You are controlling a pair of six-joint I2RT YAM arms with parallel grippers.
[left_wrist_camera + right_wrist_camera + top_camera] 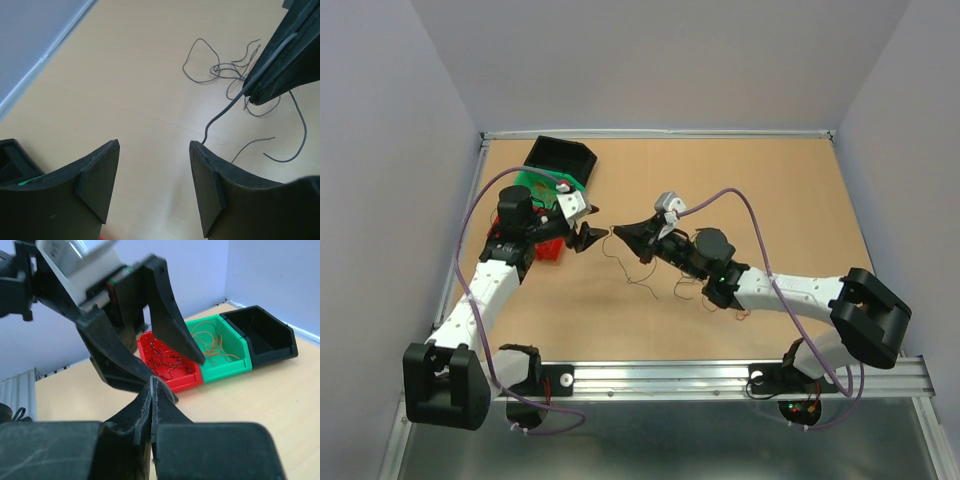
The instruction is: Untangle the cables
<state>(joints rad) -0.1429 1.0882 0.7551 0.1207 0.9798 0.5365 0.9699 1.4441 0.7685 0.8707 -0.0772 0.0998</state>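
The cables lie as loose thin strands [642, 280] on the tan table, in front of the right arm; the left wrist view shows them as a small grey tangle [231, 70]. My right gripper [152, 386] is shut on one thin grey wire [226, 109], which curves out from its tips. That wire hangs down behind the tip of the right finger [197, 152] of my left gripper [155, 150]. The left gripper is open with nothing between its fingers. The two grippers face each other tip to tip, left gripper [587, 238] and right gripper [618, 232].
Three small bins stand at the back left: a red bin [210, 377] with dark wires, a green bin [234, 363] with orange wires, and a black bin [260, 335]. More strands [740, 314] lie by the right arm. Walls enclose the table on three sides.
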